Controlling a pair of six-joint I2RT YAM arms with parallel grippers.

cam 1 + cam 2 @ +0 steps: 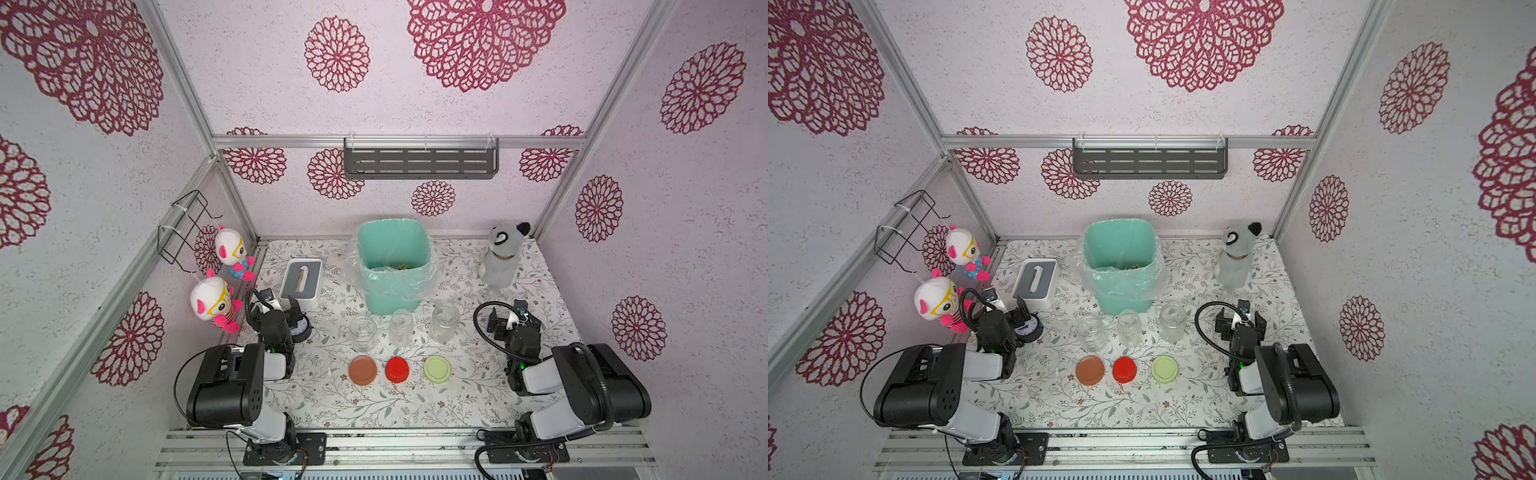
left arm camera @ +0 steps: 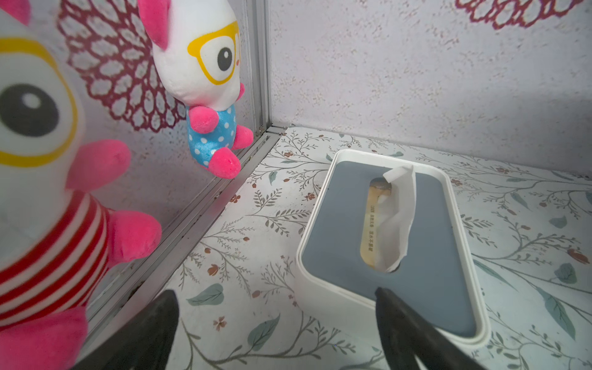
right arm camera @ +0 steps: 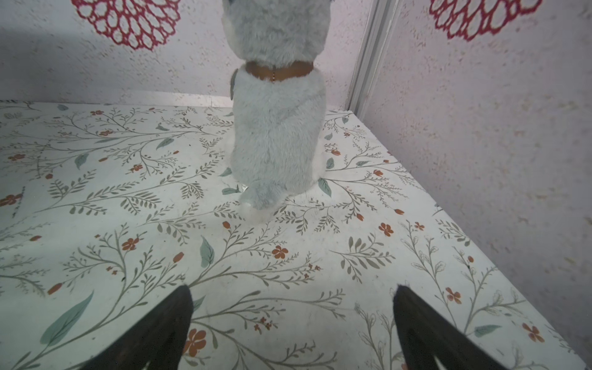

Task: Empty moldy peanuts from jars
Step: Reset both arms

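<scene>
**A:** Starting on the left: the left gripper (image 2: 275,291) hovers by the tissue box (image 2: 387,240), jaws spread wide and nothing in them.

**B:** Moving to the middle, there are three clear jars in a row just before the bin (image 1: 376,245): left jar (image 1: 363,332), middle jar (image 1: 401,326), right jar (image 1: 445,321). All are upright and uncapped, and they look empty.

**A:** And the peanuts (image 1: 402,266)? There's a small tan heap at the bottom of the lined bin.

**B:** The brown lid (image 1: 362,370), red lid (image 1: 396,369) and green lid (image 1: 437,368) lie flat, one in front of each jar and apart from it.

**A:** How would those jars handle?

**B:** I'd say rigid, smooth-walled and a bit slippery, and light now. I can't tell glass from plastic, so treat them as breakable. Grip around the body, below the threaded neck.

**A:** On the far right, the right gripper (image 3: 293,287) is just as wide open and holds nothing. It's above bare table (image 1: 332,407) near the grey plush dog (image 3: 278,134).

**B:** The table has a flat floral covering and walls on three sides. Two plush toys hang on the left wall, so it's tight at the edges.
</scene>
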